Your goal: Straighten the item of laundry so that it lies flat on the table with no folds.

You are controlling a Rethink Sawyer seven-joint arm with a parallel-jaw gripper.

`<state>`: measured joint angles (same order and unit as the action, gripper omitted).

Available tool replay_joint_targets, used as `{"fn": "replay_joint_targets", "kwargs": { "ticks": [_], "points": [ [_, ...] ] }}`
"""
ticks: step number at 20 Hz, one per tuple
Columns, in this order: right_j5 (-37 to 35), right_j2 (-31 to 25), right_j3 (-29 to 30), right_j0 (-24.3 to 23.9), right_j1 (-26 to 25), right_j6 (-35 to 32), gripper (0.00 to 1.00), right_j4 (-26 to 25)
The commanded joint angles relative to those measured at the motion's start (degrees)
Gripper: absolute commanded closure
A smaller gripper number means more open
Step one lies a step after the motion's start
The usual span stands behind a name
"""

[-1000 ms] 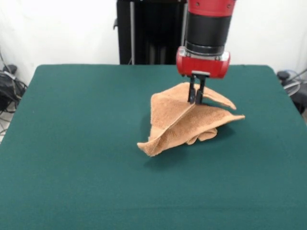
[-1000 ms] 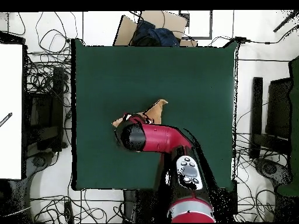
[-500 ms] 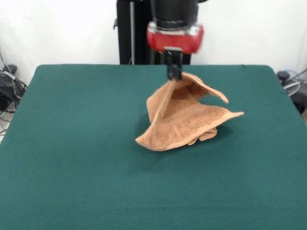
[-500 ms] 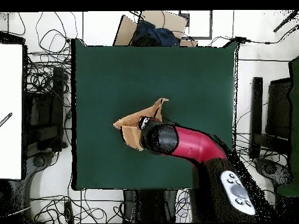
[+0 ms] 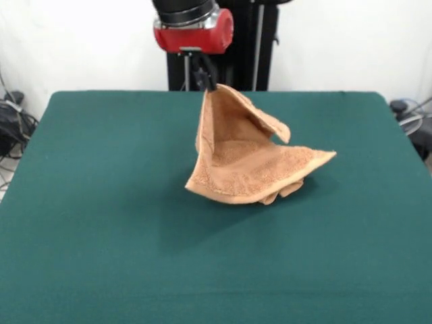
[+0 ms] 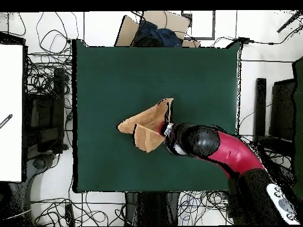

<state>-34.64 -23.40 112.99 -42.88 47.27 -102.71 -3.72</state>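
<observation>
While the arm hides it overhead, the pincer (image 5: 202,79) pinches the towel's (image 5: 246,162) raised corner.

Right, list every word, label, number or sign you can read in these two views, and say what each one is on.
None can be read. The towel, the gripper shut on its top corner and the green table show no lettering in either view. The arm's button panel in the overhead view carries no marks clear enough to read.
</observation>
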Motion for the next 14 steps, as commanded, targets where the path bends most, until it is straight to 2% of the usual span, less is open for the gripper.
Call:
{"fn": "replay_joint_targets", "kwargs": {
  "ticks": [1, 8, 14],
  "points": [
    [1.50, -11.23, 1.60, -1.62, -6.04, 11.34, 1.00, -4.23],
    [-0.34, -14.10, -0.77, -3.20, -8.47, 10.56, 1.00, -5.54],
    [-13.28, -13.94, -4.43, -0.78, 3.37, 8.25, 1.00, -4.36]
  ]
}}
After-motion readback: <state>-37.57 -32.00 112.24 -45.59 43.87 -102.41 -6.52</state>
